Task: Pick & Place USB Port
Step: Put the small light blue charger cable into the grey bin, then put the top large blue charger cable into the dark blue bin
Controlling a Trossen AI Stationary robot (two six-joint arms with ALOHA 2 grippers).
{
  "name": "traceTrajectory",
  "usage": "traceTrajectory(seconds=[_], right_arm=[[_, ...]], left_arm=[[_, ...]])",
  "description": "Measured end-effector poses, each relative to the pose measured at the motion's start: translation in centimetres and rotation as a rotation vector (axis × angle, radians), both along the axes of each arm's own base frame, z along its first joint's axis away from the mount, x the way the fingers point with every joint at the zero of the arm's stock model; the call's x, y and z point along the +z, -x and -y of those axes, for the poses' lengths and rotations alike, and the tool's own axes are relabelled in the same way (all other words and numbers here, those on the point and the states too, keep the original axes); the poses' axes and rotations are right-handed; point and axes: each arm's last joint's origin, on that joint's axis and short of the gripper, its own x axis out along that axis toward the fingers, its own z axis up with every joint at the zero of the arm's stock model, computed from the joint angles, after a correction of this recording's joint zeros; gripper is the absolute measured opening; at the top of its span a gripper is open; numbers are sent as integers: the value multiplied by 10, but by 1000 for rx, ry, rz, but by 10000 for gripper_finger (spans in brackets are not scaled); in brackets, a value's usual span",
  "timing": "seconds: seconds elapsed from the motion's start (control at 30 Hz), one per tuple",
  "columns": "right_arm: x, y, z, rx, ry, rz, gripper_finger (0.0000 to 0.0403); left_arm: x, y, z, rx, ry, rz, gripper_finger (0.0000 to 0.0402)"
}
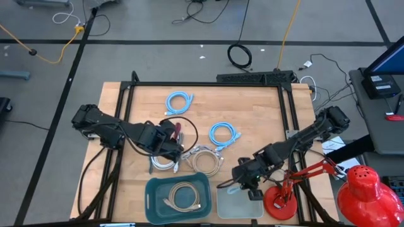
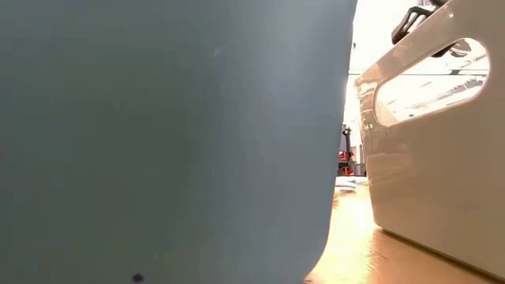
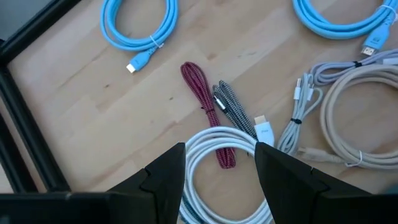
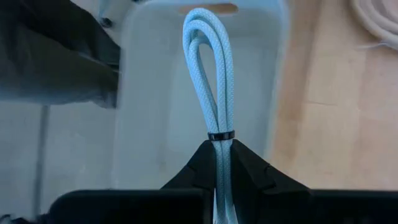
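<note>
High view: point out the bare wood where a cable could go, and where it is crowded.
Free: the wooden table between the two blue coiled cables and its far right corner. Crowded: around the left gripper, where beige coiled cables overlap, near the teal bin.

Table top point(image 1: 252, 113): pale wood, matt, visible grain. Teal bin point(image 1: 154, 205) and pale bin point(image 4: 143, 112): smooth plastic. Light blue cable point(image 4: 208, 74): woven braid. Red cable point(image 3: 202, 93): braided cloth sheath. White cable point(image 3: 214, 140): smooth, slightly glossy.
</note>
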Motion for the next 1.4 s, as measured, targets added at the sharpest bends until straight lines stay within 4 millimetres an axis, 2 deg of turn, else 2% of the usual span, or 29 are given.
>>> traceTrajectory(seconds=[0.13,0.27,0.43,0.6,0.8,0.9,1.2,1.4], right_arm=[[-10,3,0,6,-33,-44,15],[-32,10,4,-14,-29,-94,15],[-53,12,7,-42,-55,-75,15],[-61,16,4,-41,-138,-105,15],[-60,21,-6,0,-148,-100,16],[-58,18,-8,16,-158,-41,40],[-57,14,-8,-3,-147,11,166],[-54,1,8,-32,-142,62,198]], left_arm=[[0,3,-1,0,-13,-32,198],[0,7,0,7,-23,-61,198],[1,10,3,11,-17,-61,198],[1,12,6,4,-4,-71,198],[1,12,7,0,-2,-73,198],[1,12,7,-1,-7,-71,198],[1,12,7,-9,-10,-74,198],[1,10,2,-5,-11,-82,198]])
